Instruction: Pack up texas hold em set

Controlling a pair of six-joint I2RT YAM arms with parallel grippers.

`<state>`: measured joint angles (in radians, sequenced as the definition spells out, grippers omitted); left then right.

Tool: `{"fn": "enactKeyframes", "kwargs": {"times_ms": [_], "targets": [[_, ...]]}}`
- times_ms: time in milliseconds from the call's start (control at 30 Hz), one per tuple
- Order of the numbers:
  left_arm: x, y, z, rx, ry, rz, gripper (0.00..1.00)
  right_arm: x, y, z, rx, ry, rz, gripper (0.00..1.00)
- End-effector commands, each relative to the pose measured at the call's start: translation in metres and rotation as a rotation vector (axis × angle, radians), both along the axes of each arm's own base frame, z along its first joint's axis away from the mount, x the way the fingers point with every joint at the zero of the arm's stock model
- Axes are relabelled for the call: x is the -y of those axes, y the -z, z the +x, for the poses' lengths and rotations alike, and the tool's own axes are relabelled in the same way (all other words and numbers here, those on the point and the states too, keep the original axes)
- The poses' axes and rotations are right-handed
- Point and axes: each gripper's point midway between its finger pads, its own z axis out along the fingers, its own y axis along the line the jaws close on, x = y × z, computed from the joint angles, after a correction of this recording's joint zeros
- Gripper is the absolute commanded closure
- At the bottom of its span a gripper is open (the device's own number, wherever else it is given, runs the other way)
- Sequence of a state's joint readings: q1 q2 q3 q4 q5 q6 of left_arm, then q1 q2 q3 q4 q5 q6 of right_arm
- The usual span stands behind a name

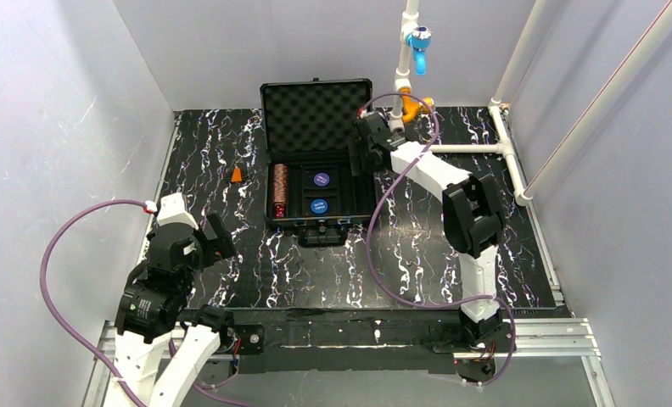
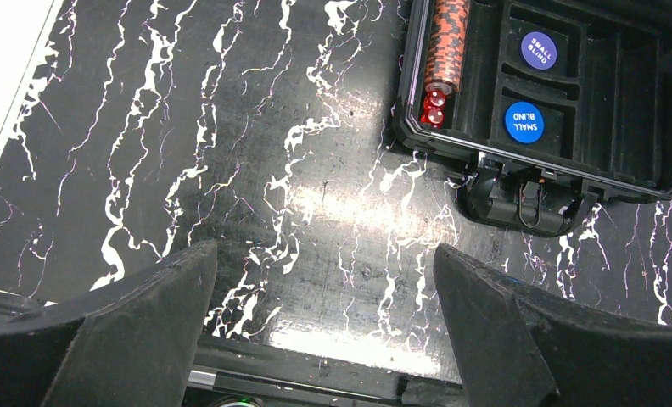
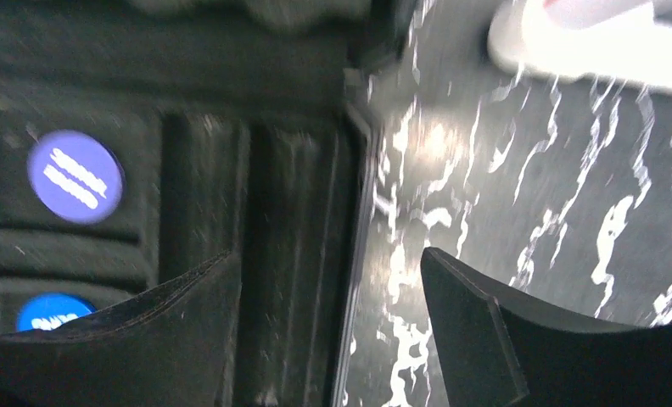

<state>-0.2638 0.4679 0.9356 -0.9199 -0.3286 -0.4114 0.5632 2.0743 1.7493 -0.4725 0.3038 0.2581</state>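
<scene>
Discs (image 2: 523, 122), two; dice (image 2: 434, 107), two; briefcase (image 1: 316, 110) open.

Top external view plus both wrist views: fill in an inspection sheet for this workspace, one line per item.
Surface: black tabletop with white veining.
Job's things: black briefcase open, lid back; copper-brown chips in the left slot, red dice at their near end; two blue discs in the middle pockets.
Clutter: small orange cone on the table left of the case.
Grippers: left hand open, empty, over bare table; right hand open, empty, over the case's right rim.
Cables: purple cables loop from both arms.
Surroundings: grey walls; white pipe frame with a blue fitting.
</scene>
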Motion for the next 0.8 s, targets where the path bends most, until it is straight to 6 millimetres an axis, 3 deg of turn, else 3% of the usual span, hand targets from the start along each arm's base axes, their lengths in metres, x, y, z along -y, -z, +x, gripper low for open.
{"fn": "enactKeyframes", "kwargs": {"times_ms": [0,100,200,333,467,633,767], "targets": [[-0.001,0.001,0.002,-0.004,0.002,0.009,0.01,0.009,-0.022,-0.03,-0.014,0.053,0.1,0.15],[0.0,0.002,0.003,-0.011,0.007,0.008,0.01,0.017,-0.008,-0.054,-0.071,0.058,0.098,0.18],[0.001,0.003,0.003,-0.015,0.008,0.008,0.01,0.025,0.005,-0.079,-0.131,0.056,0.098,0.29],[0.0,0.002,0.002,-0.01,0.007,0.007,0.01,0.017,0.018,-0.104,-0.18,0.003,0.147,0.45],[0.001,0.002,0.001,-0.006,0.01,0.005,0.01,0.01,0.032,-0.126,-0.218,-0.036,0.129,0.52],[0.001,0.001,0.001,0.001,0.009,0.003,0.01,0.011,0.043,-0.139,-0.236,-0.046,0.114,0.56],[0.001,0.001,0.0,0.003,0.011,0.001,0.01,0.014,0.05,-0.148,-0.256,-0.052,0.104,0.67]]}}
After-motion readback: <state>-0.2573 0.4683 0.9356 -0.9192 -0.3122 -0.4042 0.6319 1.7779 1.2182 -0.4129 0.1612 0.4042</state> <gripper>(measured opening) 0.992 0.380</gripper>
